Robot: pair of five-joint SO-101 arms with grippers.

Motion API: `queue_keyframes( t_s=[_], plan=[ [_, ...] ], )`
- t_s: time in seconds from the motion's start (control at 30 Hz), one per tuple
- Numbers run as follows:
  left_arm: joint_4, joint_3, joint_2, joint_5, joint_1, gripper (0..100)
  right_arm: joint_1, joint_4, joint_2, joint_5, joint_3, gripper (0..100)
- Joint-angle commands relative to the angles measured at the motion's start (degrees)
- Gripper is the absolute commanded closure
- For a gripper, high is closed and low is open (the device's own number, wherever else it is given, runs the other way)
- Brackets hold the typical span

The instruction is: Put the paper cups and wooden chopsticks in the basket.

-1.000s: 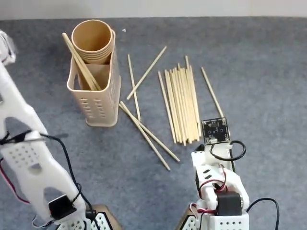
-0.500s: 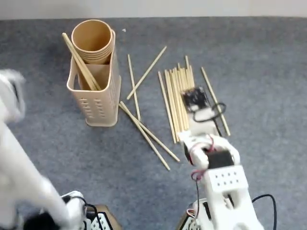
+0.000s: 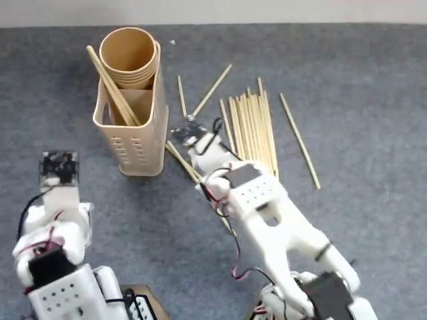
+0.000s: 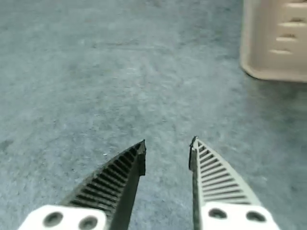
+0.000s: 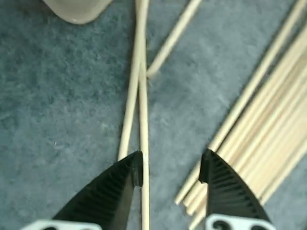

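Just beside the foot of the basket (image 3: 137, 150), the right gripper (image 5: 171, 163) is being held low over a crossed pair of chopsticks (image 5: 139, 91), with its jaws spread wide and nothing between them. One jaw tip is lying over the pair, while the other is being presented toward the edge of the big bundle of chopsticks (image 3: 253, 137) alongside.

The step in hand is being judged as a pick from this crossed pair. For a clean pick, the jaws are best being centred so that the chosen sticks are being straddled well clear of the bundle and no neighbouring stick is being dragged along. The closing is best being made where the two sticks are lying close together, toward their middle, so that the load is not being tipped on lifting. With the basket wall so near, a knock is being risked if the wrist is being swung wide.

The paper cups (image 3: 129, 57) are being carried stacked in the basket, with a pair of chopsticks leaning beside them. The left gripper (image 4: 167, 146) is being held open and empty above bare carpet (image 4: 72, 72), near the basket's other side.
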Motion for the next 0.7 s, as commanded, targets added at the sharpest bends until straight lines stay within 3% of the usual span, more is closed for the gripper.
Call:
queue_keyframes(
  t_s=[0.0,0.27,0.67],
  plan=[
    [-2.46,5.32,-5.49,-0.44,-3.47,83,-0.75,-4.09,4.70,1.23,-2.86,79.3],
    [-3.69,17.98,-19.30,-0.44,-3.91,83,3.38,-7.60,14.29,1.32,-3.21,79.3],
    [-3.78,18.77,-18.59,-0.62,-3.56,83,1.63,-7.60,13.76,0.88,-3.47,78.9]
  ],
)
